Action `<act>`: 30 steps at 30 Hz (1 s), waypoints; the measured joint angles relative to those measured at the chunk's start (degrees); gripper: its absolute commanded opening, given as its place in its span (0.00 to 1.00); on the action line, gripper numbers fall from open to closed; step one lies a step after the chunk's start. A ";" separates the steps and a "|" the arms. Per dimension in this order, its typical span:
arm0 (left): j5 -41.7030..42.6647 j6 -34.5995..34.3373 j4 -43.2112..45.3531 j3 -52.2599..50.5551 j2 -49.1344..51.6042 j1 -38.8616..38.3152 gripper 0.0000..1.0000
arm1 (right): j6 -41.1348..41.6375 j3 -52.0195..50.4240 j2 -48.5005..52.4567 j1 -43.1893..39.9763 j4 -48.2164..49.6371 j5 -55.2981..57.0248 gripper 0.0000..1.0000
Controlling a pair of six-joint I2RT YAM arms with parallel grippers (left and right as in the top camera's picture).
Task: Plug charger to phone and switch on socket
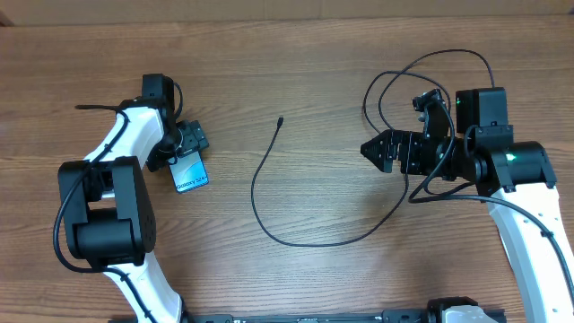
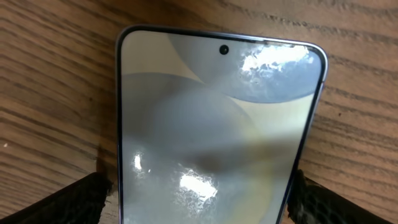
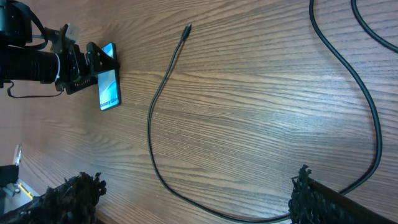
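Our left gripper's (image 1: 186, 152) fingers (image 2: 74, 202) loosely straddle the flat phone (image 1: 190, 170), its long axis along them; our right gripper (image 3: 193, 193) gapes empty.

Even light, glare on phone (image 2: 217, 130)

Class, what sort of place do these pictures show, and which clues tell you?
Probably a robotics lab bench: left arm and right arm flank a wooden table, with a phone and charger laid out.

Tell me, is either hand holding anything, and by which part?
The right hand is open and empty. The left hand has its fingers flanking the phone at its long edges; they do not grip it yet.
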 measured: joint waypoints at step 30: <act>10.47 -0.39 -19.67 18.12 2.64 -1.11 0.82 | 0.00 0.00 0.00 0.00 0.48 0.00 1.00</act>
